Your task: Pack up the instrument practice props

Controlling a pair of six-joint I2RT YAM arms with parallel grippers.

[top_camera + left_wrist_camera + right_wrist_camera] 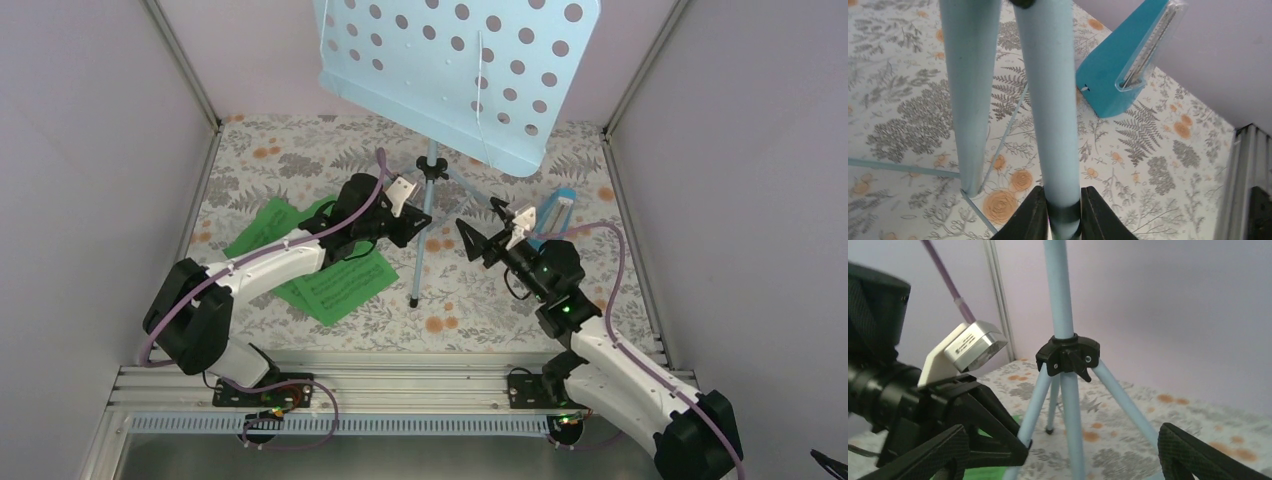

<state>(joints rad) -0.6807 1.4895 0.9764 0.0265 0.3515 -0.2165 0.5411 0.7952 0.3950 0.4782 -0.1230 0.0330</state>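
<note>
The stand (pixel 460 70) is upright mid-table, with the pages (pixel 345 285) to its left and the metronome (pixel 1108 75) to its right. The left gripper (pixel 1063 212) clamps one leg (pixel 1050 100). The right gripper (pixel 476 240) gapes wide beside the collar (pixel 1068 355), apparently touching nothing. Close it squarely on the collar while the left steadies the stand against tipping.

Bright, even, diffuse light; faint soft shadows; wrist views slightly soft up close; overhead sharp.
</note>
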